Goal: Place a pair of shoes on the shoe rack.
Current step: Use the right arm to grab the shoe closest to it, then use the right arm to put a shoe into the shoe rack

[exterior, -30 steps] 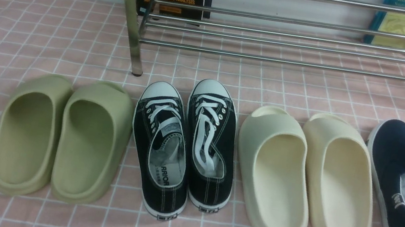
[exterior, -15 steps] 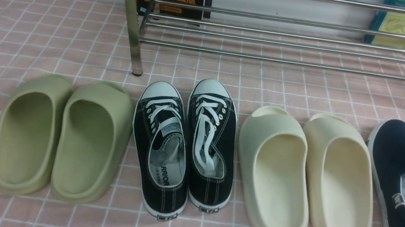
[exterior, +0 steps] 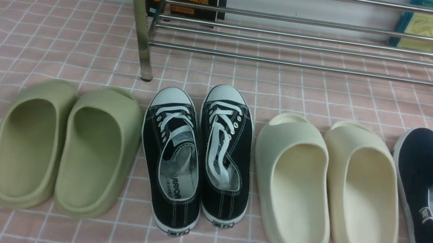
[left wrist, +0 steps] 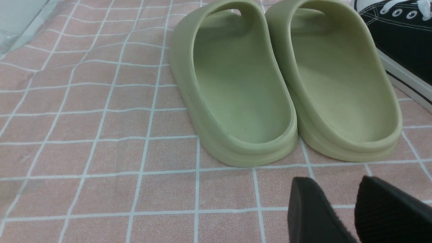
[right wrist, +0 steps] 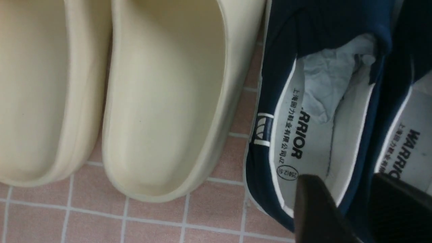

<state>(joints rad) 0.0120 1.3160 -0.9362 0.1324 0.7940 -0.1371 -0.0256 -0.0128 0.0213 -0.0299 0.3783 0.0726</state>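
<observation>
Left gripper [left wrist: 341,212] idle, jaws slightly apart, empty, near green slides [left wrist: 236,84]. Shoe rack [exterior: 295,63] behind the row. Navy shoes [exterior: 430,172] far right on cloth [exterior: 40,24], side by side, beside cream slides [exterior: 327,187]. Right gripper [right wrist: 351,209] jaws apart over their adjoining collars, gripping nothing yet. Risk: pinch catches one soft wall only, other shoe drops; lift clips rack's front bar.
</observation>
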